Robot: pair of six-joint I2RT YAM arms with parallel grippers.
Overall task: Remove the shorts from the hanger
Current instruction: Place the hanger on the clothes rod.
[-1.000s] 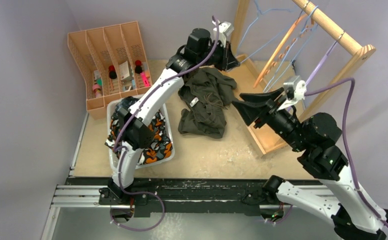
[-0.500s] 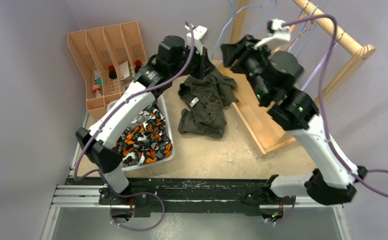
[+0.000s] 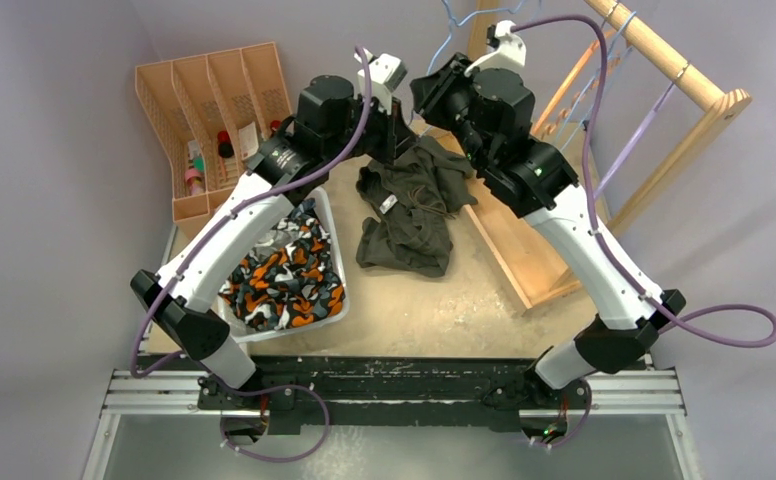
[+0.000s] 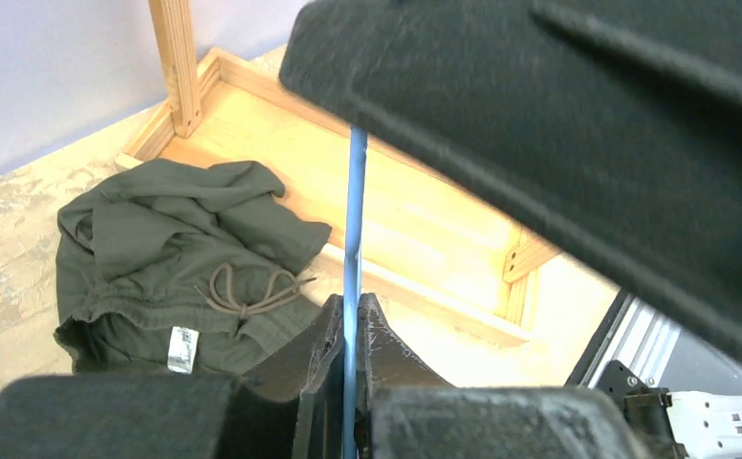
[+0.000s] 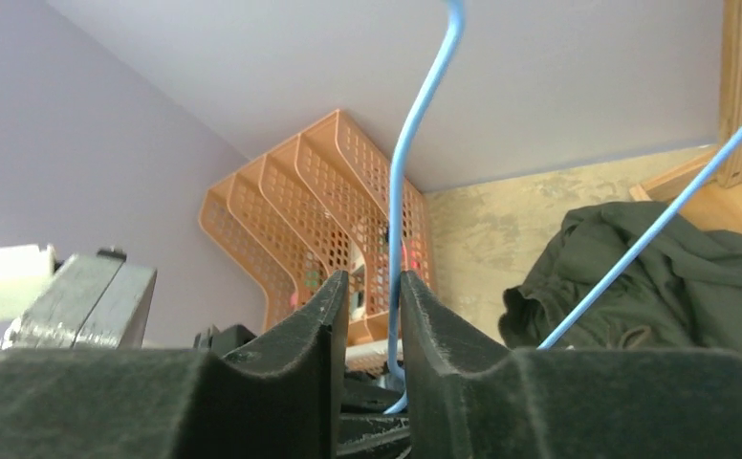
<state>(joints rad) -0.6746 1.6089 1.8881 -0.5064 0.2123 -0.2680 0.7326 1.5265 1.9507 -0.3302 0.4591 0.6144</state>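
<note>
The olive green shorts (image 3: 409,205) with a drawstring lie crumpled on the table and also show in the left wrist view (image 4: 185,249). The orange-black-white camouflage shorts (image 3: 286,275) lie in a white bin (image 3: 336,255). I see no black or blue-grey pair. My left gripper (image 3: 402,125) is raised above the olive shorts and shut on a thin blue wire hanger (image 4: 354,210). My right gripper (image 3: 427,92) is close beside it, and its jaws (image 5: 372,282) stand slightly apart around the hanger's upright wire (image 5: 413,134). The hanger is bare.
A wooden clothes rack (image 3: 654,50) stands at the right with orange and lilac hangers (image 3: 564,95) on its rod; its base board (image 4: 396,220) lies beside the olive shorts. An orange mesh organiser (image 3: 214,110) with small items stands at the back left.
My right arm has swung from the rack side up and left to the hanger beside my left gripper. My left gripper has carried the blue hanger leftward, away from the rack.
</note>
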